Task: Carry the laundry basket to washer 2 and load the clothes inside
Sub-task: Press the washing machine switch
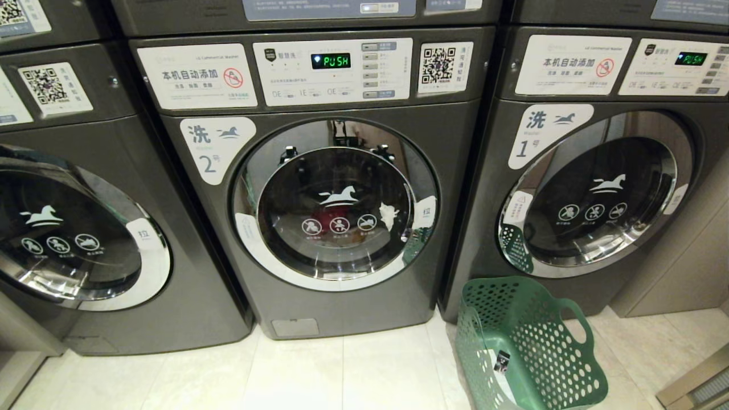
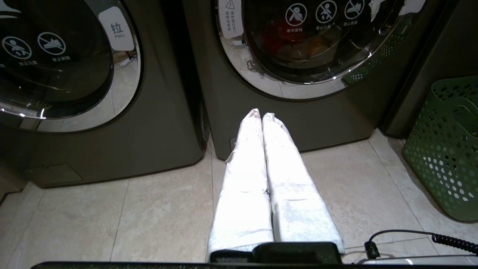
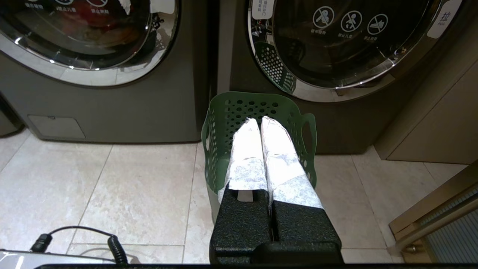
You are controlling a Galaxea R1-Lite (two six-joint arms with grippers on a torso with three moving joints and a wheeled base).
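I see three grey washers in a row; the leftmost washer point(image 1: 74, 228) has its door closed. My left claw point(image 2: 261, 116) hangs low over the floor tiles point(image 2: 149, 209), its white-wrapped fingers point(image 2: 246, 168) pressed together, clenched on nothing. Straight ahead of that claw stands washer 2 point(image 1: 336, 188), door closed, display reading PUSH. Through its glass I make out the clothes point(image 1: 336, 222): something red and a bit of orange; the white piece at the door's right edge is a torn sticker on the glass. Right of that comes the laundry basket point(image 1: 527, 347), green and perforated, standing upright on the tiles at the foot of the gap between washer 2 and washer 1 point(image 1: 598, 188); I see no garments in it. My right claw point(image 3: 260, 120) hangs short of the basket, pointing towards it, fingers likewise clenched together and holding nothing. Washer 1, beyond that claw, is closed too
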